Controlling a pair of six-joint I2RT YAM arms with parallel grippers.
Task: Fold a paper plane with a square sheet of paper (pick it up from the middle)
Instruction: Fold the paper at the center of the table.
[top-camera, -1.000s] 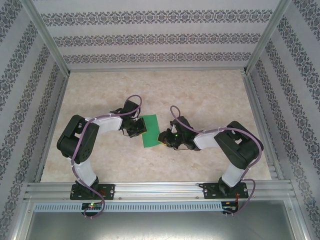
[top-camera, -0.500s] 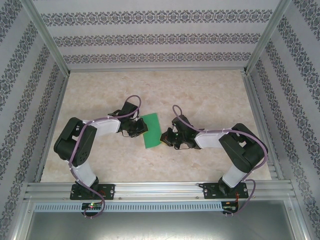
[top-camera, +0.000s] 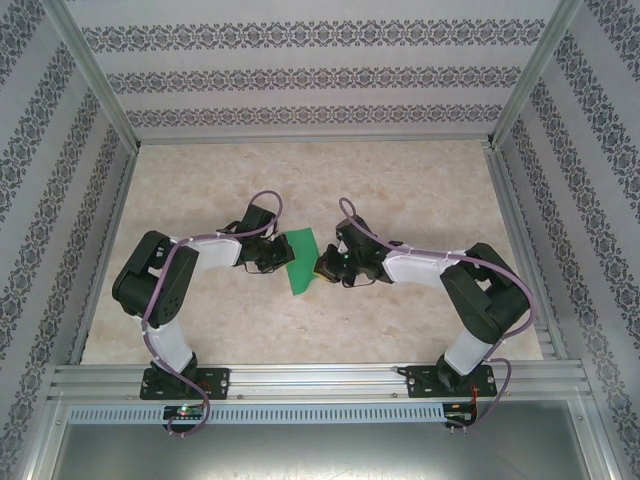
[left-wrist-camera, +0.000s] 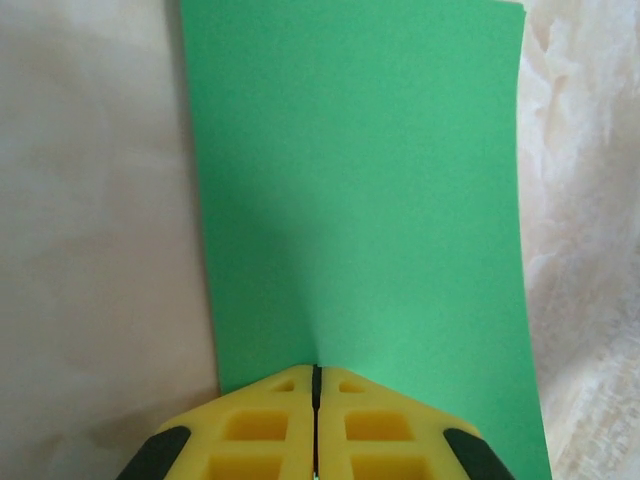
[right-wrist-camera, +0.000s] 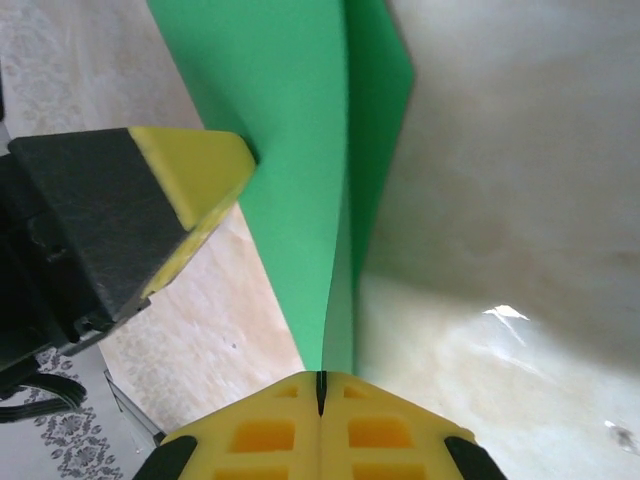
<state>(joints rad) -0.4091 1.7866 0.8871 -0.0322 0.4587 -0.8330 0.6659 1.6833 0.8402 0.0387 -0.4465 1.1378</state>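
While the left claw (top-camera: 283, 260) and right claw (top-camera: 322, 269) each pinched shut on a side edge, the paper (top-camera: 300, 268) ran lengthwise near-to-far, its gripped margins hidden.

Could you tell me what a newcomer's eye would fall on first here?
The bright green sheet of paper stands out at the middle of the pale table. The left gripper and the right gripper, yellow-fingered, are shut on its opposite edges, and it bends along a fold.

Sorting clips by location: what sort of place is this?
Likely a lab robot cell: marble-look table framed by aluminium rails, patterned wall panels around it, two arms holding green paper.
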